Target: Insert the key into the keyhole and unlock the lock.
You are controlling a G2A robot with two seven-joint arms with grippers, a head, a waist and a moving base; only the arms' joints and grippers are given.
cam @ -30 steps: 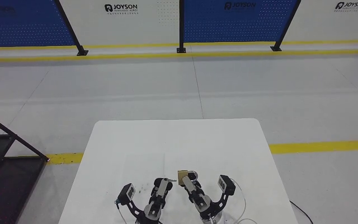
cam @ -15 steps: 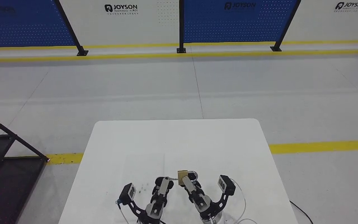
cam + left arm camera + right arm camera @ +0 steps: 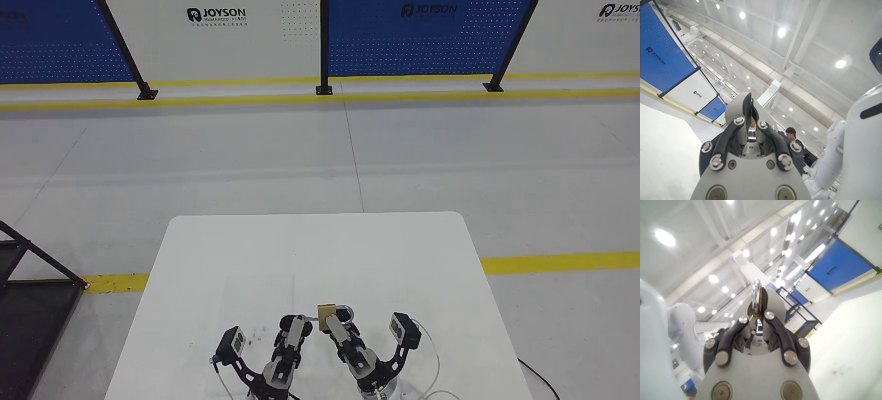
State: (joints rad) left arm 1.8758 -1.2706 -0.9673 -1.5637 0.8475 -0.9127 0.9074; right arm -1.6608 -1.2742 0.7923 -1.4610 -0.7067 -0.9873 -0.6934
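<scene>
A small brass padlock (image 3: 326, 312) with a silver shackle is held well above the white table (image 3: 320, 250) near its front edge. My right gripper (image 3: 337, 323) is shut on it; the right wrist view shows the shackle and brass body of the padlock (image 3: 756, 294) clamped in the right gripper (image 3: 759, 295). My left gripper (image 3: 299, 324) sits close to the lock's left side, with its fingers pressed together. A thin silver key (image 3: 311, 322) points from it toward the lock. In the left wrist view, the left gripper (image 3: 750, 103) shows a sliver of brass between its pads.
A black metal rack (image 3: 30, 290) stands on the floor off the table's left edge. Blue and white barrier panels (image 3: 420, 30) line the far side of the floor. A thin cable (image 3: 428, 352) runs beside the right arm.
The left arm has edged slightly to the right, toward the lock. The right gripper and the padlock have stayed put.
</scene>
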